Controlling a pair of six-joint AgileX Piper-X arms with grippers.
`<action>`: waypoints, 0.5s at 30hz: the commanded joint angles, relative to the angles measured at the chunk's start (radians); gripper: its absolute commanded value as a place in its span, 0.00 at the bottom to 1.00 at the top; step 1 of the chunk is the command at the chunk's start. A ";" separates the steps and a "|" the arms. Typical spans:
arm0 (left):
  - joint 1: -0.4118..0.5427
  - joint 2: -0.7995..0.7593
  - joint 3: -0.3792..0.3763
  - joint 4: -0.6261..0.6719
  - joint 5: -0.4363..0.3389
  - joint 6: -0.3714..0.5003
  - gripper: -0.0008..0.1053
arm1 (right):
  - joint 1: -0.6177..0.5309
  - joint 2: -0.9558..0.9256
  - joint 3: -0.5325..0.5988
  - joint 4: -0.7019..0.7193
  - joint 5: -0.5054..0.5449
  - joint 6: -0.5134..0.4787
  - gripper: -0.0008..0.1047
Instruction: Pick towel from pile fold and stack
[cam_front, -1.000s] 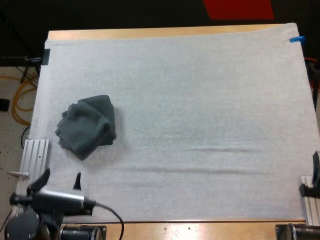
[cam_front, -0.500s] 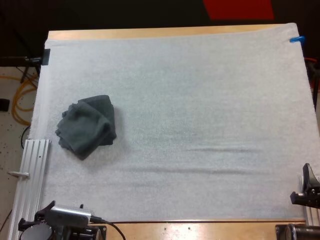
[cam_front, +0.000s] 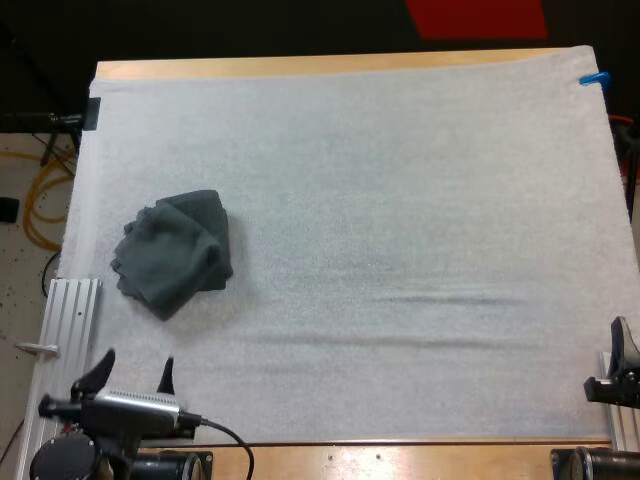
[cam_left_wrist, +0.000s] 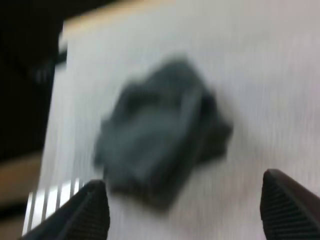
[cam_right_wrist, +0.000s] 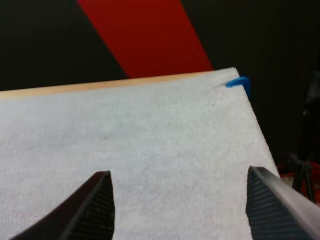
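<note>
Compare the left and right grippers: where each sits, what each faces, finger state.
Left gripper sits at the mat's near left corner; right gripper sits at its near right edge. Left gripper points at the dark towel ahead of it; right gripper faces bare mat toward the far right corner. Shared: both are open and hold nothing.

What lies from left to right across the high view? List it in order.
In order: metal rail → dark grey-green towel → right gripper, open at the far right. The left gripper, also open, overlaps rail and towel sideways, so it is left out.
</note>
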 joint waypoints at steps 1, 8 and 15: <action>-0.002 -0.135 0.020 -0.092 0.023 -0.010 0.59 | -0.004 -0.038 0.006 -0.016 -0.007 0.000 0.54; -0.002 -0.133 0.134 -0.221 0.028 -0.030 0.59 | -0.004 -0.038 0.060 -0.021 -0.007 0.000 0.54; -0.002 -0.133 0.192 -0.252 0.028 -0.039 0.59 | -0.004 -0.038 0.119 -0.006 -0.007 0.004 0.54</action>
